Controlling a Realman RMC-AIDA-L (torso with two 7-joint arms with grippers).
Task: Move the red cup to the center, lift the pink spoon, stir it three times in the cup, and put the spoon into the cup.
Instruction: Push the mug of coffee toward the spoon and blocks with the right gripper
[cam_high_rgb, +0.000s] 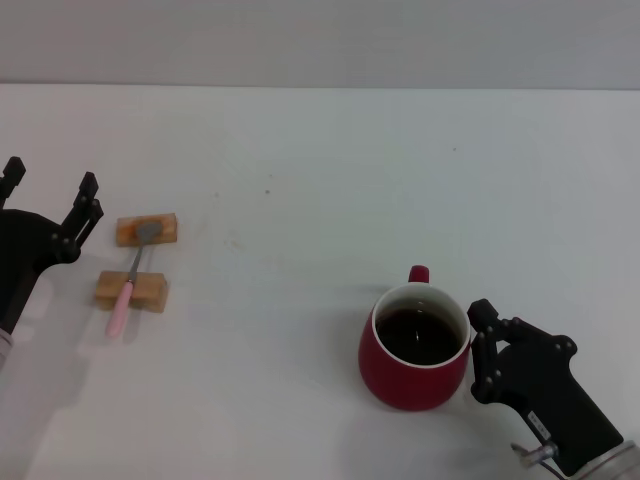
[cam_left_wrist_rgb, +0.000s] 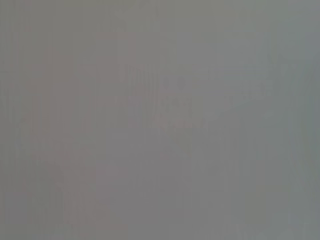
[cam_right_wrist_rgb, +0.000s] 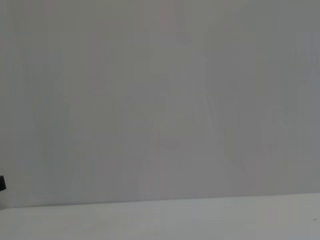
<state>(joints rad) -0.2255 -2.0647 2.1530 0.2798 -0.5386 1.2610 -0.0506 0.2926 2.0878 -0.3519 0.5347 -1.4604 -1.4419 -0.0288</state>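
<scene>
Early in the task, by the look of it. Rounded dark red ceramic cup (cam_high_rgb: 414, 349) with white rim and dark inside, on the white counter (cam_high_rgb: 320, 160) toward the right, not yet central. Right pincer (cam_high_rgb: 478, 350) just beside the cup's rim, touching or nearly so; fingers shut. Slim pink-handled spoon (cam_high_rgb: 130, 280) with grey metal bowl untouched across two small wooden blocks (cam_high_rgb: 140, 260) at left. Left pincer (cam_high_rgb: 52, 205) beside them, fingers spread apart, empty. Left to do: centring, lifting, stirring, dropping in. No brands, labels or writing legible.

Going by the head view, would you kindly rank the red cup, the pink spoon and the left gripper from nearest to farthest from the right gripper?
From the right gripper:
1. Red cup, right beside it.
2. Pink spoon, far left on wooden blocks.
3. Left gripper, at the left edge.
</scene>
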